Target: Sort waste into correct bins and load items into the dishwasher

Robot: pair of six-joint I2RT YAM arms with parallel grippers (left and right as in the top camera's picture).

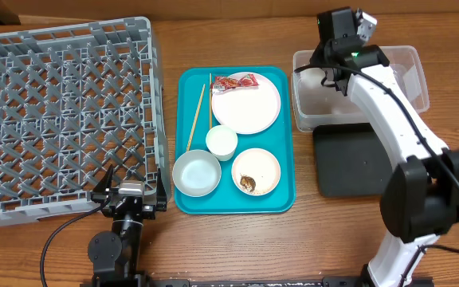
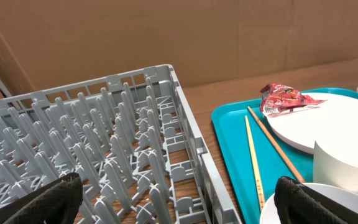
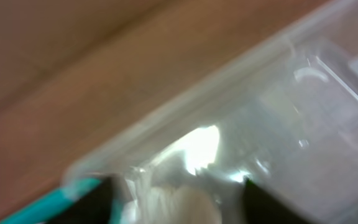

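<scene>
My right gripper (image 1: 329,76) hangs over the left end of the clear tub (image 1: 409,60). In the blurred right wrist view its fingers stand apart, open (image 3: 173,186), with a pale white thing (image 3: 179,202) below them inside the tub. The red-and-white wrapper (image 1: 235,82) lies on the large plate (image 1: 249,108). Chopsticks (image 1: 195,117), cup (image 1: 221,142), bowl (image 1: 196,173) and a small plate (image 1: 265,163) with a brown lump (image 1: 248,184) sit on the teal tray. My left gripper (image 1: 134,177) is open and empty at the front right corner of the grey rack (image 1: 62,112).
The teal tray (image 1: 281,199) lies between the rack and the bins. The black tray (image 1: 357,163) sits just in front of the clear tub. A cardboard wall (image 2: 166,31) stands behind the table. The right arm reaches over the black tray.
</scene>
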